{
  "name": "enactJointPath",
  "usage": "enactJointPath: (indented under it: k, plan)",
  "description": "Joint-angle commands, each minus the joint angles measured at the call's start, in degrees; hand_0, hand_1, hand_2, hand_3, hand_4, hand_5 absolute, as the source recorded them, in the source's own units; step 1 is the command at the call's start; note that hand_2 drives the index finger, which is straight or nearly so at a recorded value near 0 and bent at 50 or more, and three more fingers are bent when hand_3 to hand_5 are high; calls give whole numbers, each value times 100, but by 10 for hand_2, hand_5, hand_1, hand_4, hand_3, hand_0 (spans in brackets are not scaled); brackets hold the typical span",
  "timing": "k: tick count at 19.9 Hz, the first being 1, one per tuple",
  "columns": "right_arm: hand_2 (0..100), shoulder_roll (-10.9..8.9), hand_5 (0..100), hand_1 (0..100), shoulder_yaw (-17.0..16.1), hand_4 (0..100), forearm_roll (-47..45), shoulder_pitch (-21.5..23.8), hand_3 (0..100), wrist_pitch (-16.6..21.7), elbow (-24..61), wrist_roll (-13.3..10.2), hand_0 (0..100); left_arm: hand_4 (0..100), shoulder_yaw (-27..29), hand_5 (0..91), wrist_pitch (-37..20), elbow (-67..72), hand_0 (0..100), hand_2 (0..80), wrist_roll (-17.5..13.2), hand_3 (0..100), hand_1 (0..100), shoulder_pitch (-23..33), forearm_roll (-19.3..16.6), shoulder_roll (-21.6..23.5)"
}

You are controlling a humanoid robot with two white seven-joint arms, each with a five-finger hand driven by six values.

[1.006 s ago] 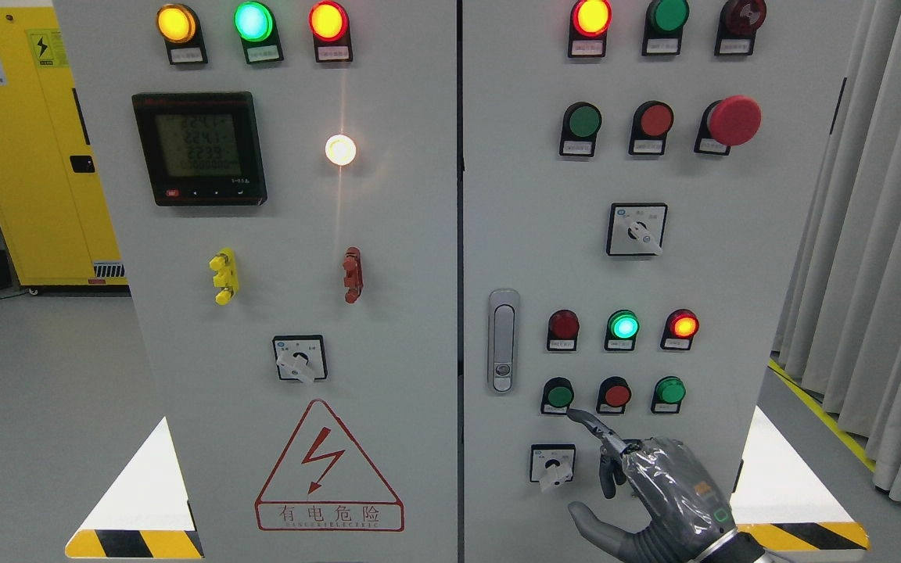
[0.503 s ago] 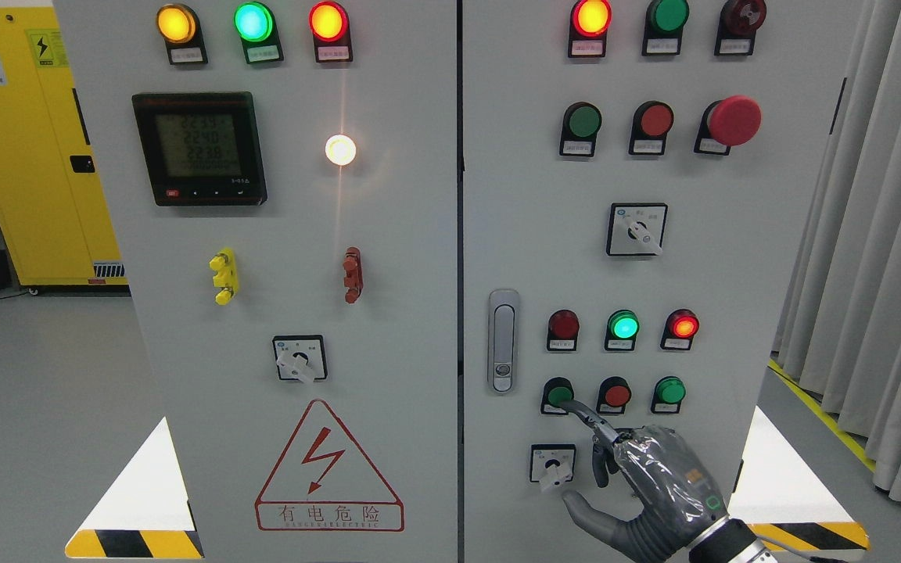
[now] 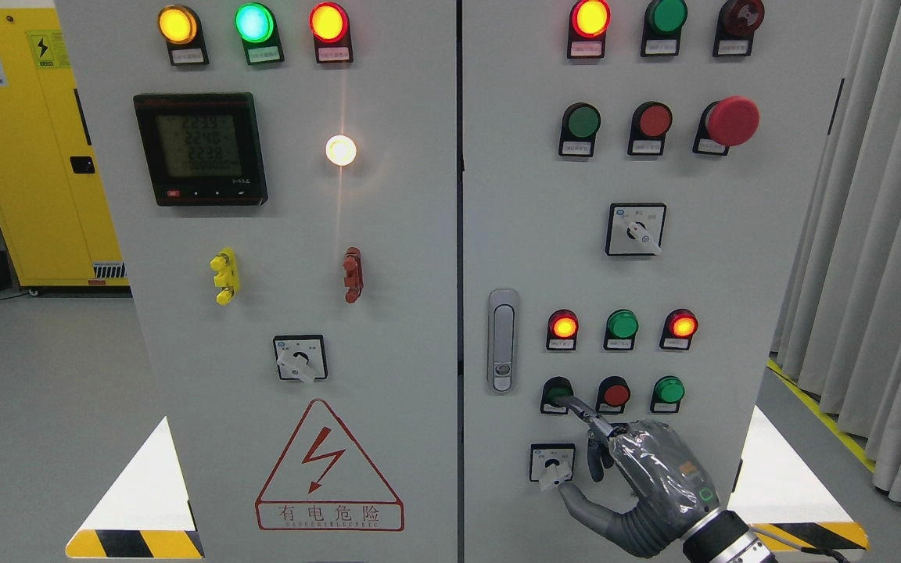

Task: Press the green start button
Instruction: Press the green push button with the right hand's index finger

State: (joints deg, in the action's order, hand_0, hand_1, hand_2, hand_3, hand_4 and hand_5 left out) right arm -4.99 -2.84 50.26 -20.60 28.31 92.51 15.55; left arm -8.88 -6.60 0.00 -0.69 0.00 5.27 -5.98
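- I see the green start button [image 3: 556, 393], round and dark green, at lower right of the frame, on the grey cabinet [image 3: 513, 234].
- My right hand [image 3: 650, 477] has its index fingertip [image 3: 568, 403] on this button; the other fingers are curled and hold nothing.

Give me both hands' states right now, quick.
Left hand: not in view.
Right hand: index finger out, its tip on the green start button; other fingers curled, holding nothing.

Single head view, close, square-on to control cabinet [image 3: 388, 234] (slightly downward)
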Motion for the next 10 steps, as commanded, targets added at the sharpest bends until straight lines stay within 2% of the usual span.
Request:
enactJointPath:
  k: [1,7,10]
  plan:
    - [0,16,916,626,-6,812,-25,-14,818,7,-41,-44,524,0,0,0,1,-149,120,0,-2,0,556,-158,0,0]
    - [0,16,915,628,-85,805,-95,161,818,60,205,-96,556,0,0,0,1,-149,120,0,-2,0,556,-158,0,0]
    - [0,24,915,631,-94,801,-130,372,818,174,337,-210,582,0,0,0,1,-149,120,0,-2,0,556,-158,0,0]
